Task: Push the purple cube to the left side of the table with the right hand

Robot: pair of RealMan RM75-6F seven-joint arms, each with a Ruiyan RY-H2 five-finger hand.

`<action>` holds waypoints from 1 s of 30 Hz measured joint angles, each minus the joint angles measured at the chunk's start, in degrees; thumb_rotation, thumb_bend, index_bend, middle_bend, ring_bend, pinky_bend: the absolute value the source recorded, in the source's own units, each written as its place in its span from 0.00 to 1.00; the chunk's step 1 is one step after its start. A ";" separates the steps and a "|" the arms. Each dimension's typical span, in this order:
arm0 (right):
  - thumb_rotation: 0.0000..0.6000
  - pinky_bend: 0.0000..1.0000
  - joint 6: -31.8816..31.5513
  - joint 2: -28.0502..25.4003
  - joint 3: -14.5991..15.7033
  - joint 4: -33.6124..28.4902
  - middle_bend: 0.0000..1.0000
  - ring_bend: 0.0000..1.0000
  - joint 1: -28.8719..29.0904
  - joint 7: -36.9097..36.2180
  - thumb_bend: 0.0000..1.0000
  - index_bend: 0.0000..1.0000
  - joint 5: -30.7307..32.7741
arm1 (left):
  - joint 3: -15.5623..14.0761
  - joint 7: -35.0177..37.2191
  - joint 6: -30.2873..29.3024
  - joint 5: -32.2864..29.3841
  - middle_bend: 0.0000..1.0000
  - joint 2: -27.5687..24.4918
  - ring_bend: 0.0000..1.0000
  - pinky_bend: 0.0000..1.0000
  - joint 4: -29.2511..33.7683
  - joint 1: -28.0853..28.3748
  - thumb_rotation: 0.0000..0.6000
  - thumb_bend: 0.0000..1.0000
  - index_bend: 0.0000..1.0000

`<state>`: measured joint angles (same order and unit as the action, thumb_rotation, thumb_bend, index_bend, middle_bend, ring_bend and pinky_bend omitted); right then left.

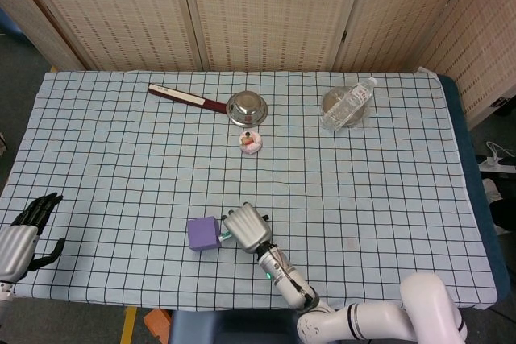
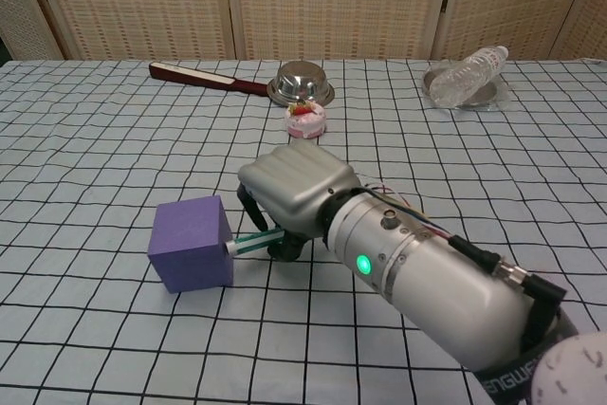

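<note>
The purple cube (image 1: 201, 234) (image 2: 190, 244) sits on the checked tablecloth near the front edge, left of centre. My right hand (image 1: 247, 228) (image 2: 289, 192) is directly to its right, fingers curled under the palm, with the end of a green-and-white stick pressing the cube's right face. It holds the stick. My left hand (image 1: 24, 231) rests open at the front left corner of the table, fingers apart, far from the cube; the chest view does not show it.
At the back lie a dark red flat stick (image 1: 187, 97), a steel bowl (image 1: 245, 108), a small pink-and-white cake (image 1: 251, 141), and a plastic bottle (image 1: 351, 103) on a glass dish (image 1: 334, 102). The checked cloth (image 1: 105, 175) stretches left of the cube.
</note>
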<state>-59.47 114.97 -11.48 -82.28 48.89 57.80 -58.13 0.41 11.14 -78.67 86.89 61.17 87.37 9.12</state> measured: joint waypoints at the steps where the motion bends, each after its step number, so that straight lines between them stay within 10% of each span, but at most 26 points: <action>1: 1.00 0.59 0.16 0.70 -0.43 0.61 0.82 0.66 0.48 0.02 0.41 0.92 0.21 | -0.03 0.04 0.11 0.01 0.00 0.00 0.00 0.18 -0.02 0.04 1.00 0.45 0.00; 19: 1.00 0.59 4.64 14.37 -10.85 19.61 0.82 0.66 15.15 -0.75 0.41 0.92 5.33 | -0.24 1.72 0.63 0.25 0.00 -0.30 0.00 0.18 -0.53 0.34 1.00 0.45 0.00; 30: 1.00 0.59 2.55 14.98 -5.75 25.91 0.82 0.66 28.99 -10.44 0.41 0.92 15.54 | -0.26 2.26 0.80 0.24 0.00 -0.35 0.00 0.18 -0.83 0.47 1.00 0.45 0.00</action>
<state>-56.92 129.95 -17.22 -56.37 77.88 47.36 -42.59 0.14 13.39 -77.86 87.13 60.82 86.53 9.59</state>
